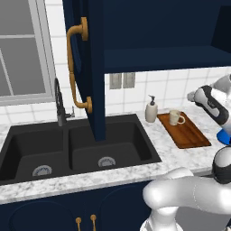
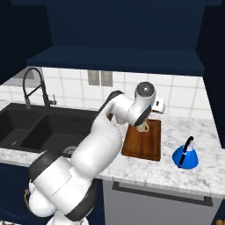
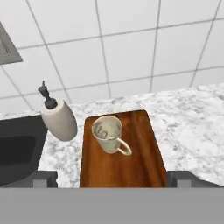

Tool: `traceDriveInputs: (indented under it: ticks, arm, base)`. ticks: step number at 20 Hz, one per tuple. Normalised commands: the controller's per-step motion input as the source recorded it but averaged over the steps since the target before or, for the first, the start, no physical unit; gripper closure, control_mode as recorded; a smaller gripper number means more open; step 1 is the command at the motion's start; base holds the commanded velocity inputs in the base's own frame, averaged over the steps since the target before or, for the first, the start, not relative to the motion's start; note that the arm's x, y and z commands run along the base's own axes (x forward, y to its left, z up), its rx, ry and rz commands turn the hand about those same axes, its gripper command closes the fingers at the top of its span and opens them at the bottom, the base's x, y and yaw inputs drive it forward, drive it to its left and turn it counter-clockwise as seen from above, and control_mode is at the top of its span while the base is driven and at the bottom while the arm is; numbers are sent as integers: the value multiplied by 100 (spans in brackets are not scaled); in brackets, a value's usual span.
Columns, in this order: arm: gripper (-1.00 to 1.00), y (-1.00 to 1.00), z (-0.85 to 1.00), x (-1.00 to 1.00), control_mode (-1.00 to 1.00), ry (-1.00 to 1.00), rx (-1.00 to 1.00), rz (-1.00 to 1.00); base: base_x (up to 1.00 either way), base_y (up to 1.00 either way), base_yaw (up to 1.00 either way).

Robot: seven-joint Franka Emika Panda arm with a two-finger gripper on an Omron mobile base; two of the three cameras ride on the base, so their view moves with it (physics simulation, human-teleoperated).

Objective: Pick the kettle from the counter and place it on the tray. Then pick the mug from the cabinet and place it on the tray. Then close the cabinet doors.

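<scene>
Hovering w/ jaws wide and holding nothing, gripper [image 3: 112, 180] sits above tray [image 3: 144, 162]; soap bottle [image 3: 60, 118] at left, mug [image 3: 107, 133] upright on tray's far end, kettle [image 2: 185, 155] on counter [image 2: 197, 132] to the right, off tray. Next, I'd judge: swing right, drop over kettle's handle, square up before closing.

soap bottle [image 3: 59, 119], faucet [image 1: 59, 103], window [image 1: 20, 49]

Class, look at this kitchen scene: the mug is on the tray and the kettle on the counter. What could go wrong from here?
1. The mug sits at the tray's far end; setting the kettle down close to it might knock it.
2. The open gripper hovers near the mug and soap bottle; a careless swing could topple either.
3. The open cabinet door hangs over the sink, possibly in the arm's way.
</scene>
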Motion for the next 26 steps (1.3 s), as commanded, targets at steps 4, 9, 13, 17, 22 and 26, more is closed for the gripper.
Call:
traceDriveInputs:
  ticks: [4,9,13,17,22,26]
  arm:
    - [-100,-28,-33,-62,-100,31,-1,-47]
    - [-100,-70,-51,-63,-100,3,0,-31]
    - [-100,-88,-20,-46,-100,0,2,-24]
    - [-100,-78,-3,-29,-100,4,4,-17]
    - [-100,-59,-2,-7,-100,3,7,-2]
    - [-100,-48,-10,0,-100,0,12,8]
  base:
    - [0,0,0]
    - [0,0,0]
    - [0,0,0]
    - [0,0,0]
    - [0,0,0]
    - [0,0,0]
